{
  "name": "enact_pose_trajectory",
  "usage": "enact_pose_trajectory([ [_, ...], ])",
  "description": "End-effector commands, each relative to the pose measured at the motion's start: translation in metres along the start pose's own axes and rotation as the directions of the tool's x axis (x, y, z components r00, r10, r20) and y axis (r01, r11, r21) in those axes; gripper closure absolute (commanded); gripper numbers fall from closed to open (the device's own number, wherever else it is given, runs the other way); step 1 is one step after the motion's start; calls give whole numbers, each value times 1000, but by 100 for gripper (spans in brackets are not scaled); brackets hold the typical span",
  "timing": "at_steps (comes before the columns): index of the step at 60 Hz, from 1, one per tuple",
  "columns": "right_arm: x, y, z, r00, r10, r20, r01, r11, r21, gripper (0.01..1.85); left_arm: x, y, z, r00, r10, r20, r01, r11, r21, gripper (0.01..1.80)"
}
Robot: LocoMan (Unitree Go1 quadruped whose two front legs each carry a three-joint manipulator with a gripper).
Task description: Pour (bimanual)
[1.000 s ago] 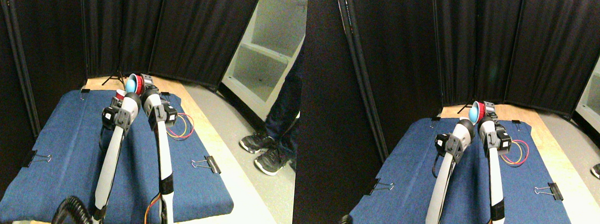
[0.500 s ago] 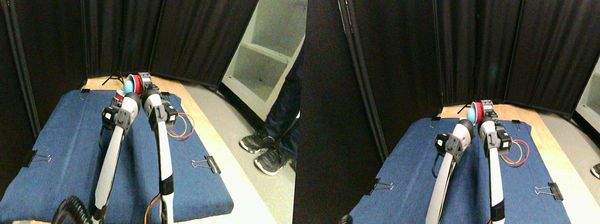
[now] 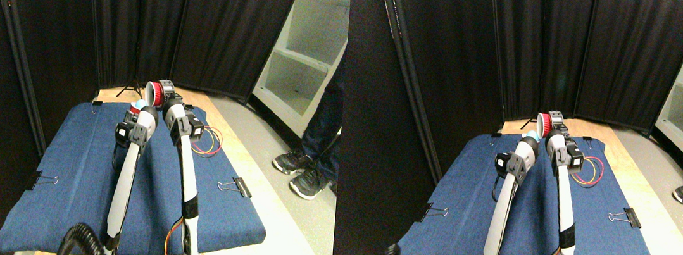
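Red cup tipped over a second cup at the far end of the surface.

The right end effector (image 3: 164,91) holds the red cup (image 3: 155,93) raised and tilted left, mouth toward the cup (image 3: 136,107) at the left end effector (image 3: 134,113). Whether either end effector is spread or pressed together, I cannot tell. Both hang above the blue cloth (image 3: 78,166); a person's shoes (image 3: 300,172) stand on the floor to the right.

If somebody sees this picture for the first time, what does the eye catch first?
First, the tilted red cup raised at the far end of the blue cloth, at the tip of the right manipulator. Next, the left manipulator beside it, then a person's dark shoes on the floor at right.
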State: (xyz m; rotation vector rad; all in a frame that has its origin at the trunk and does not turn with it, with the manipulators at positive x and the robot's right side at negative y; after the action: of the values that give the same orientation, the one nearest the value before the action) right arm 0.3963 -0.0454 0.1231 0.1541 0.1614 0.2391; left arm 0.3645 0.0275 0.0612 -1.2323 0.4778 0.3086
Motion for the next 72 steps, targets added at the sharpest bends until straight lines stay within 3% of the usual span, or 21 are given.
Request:
enact_pose_trajectory([
  [1, 8, -5, 3, 999, -22, 46, 14, 987, 163, 153, 1, -8, 1, 999, -39, 18, 39, 999, -9, 148],
  [5, 8, -10, 1, 997, -69, 41, 56, 962, 266, 153, 2, -8, 2, 999, -40, 19, 40, 999, -15, 148],
  [7, 7, -14, 0, 993, -114, 33, 94, 924, 371, 153, 2, -8, 2, 999, -40, 16, 41, 999, -18, 148],
  [9, 7, -15, 0, 992, -118, 35, 95, 918, 384, 153, 2, -8, 2, 999, -40, 16, 41, 999, -18, 148],
  [16, 8, -25, -2, 990, -131, 56, 78, 825, 560, 153, 3, -9, 5, 999, -45, 15, 45, 999, -12, 148],
  [21, 8, -29, -3, 989, -133, 60, 68, 785, 616, 153, 4, -9, 7, 999, -51, 15, 51, 999, -8, 148],
  [24, 8, -32, -4, 988, -143, 64, 61, 729, 682, 153, 5, -9, 9, 998, -59, 15, 59, 998, -14, 148],
  [32, 5, -39, -7, 981, -180, 72, 79, 712, 698, 153, 8, -8, 18, 996, -76, 36, 76, 997, -8, 148],
  [37, 3, -43, -11, 976, -201, 79, 75, 658, 750, 153, 10, -6, 24, 992, -90, 84, 91, 996, -13, 148],
  [48, 1, -52, -23, 974, -207, 89, 42, 553, 832, 153, 19, 2, 39, 989, -105, 103, 106, 994, 4, 148],
  [58, 1, -58, -34, 967, -236, 95, 46, 531, 846, 153, 27, 13, 48, 985, -100, 139, 99, 995, 11, 148],
  [72, 2, -67, -47, 967, -245, 69, 57, 473, 879, 153, 42, 31, 60, 983, -76, 166, 77, 997, -3, 148],
])
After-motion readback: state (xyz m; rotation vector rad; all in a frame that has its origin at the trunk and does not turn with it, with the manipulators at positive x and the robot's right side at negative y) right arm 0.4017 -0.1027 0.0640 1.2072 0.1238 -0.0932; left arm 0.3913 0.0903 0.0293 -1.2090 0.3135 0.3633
